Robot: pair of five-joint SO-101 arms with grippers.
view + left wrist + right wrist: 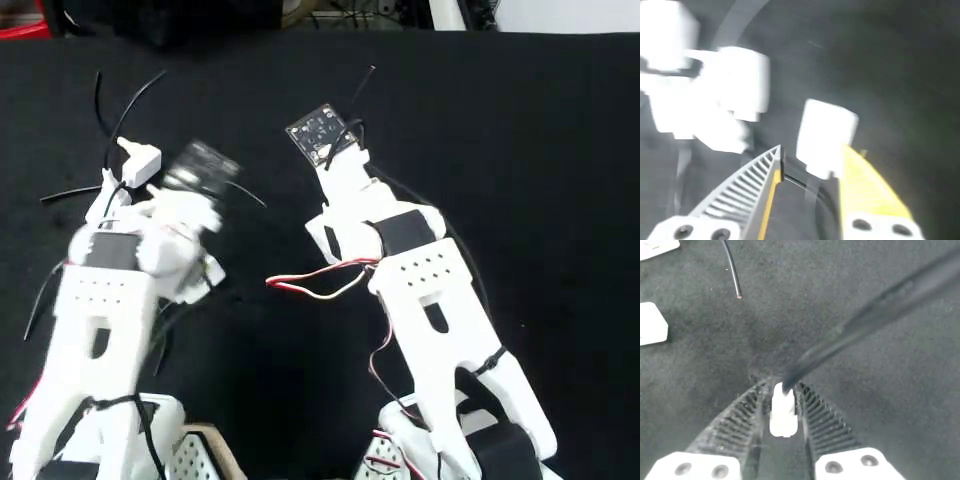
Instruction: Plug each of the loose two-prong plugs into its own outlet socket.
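Observation:
My left gripper (815,150) is part open, with a white two-prong plug (825,135) between its ribbed white finger (747,182) and its yellow finger (865,190). The plug's black cable runs back between the jaws. Just beyond it are blurred white outlet blocks (740,82). From above, this plug (140,160) shows at the tip of the arm on the left. My right gripper (781,387) is shut on a second small white plug (783,412), low over the black mat, and its black cable (865,320) slants away. From above, that arm (345,190) stands at the middle.
Two white blocks (650,322) lie on the mat off to one side of my right gripper, with a loose black wire end (732,270) near them. Black cables (130,105) curl around the arm on the left. Red and yellow servo leads (320,285) hang between the arms.

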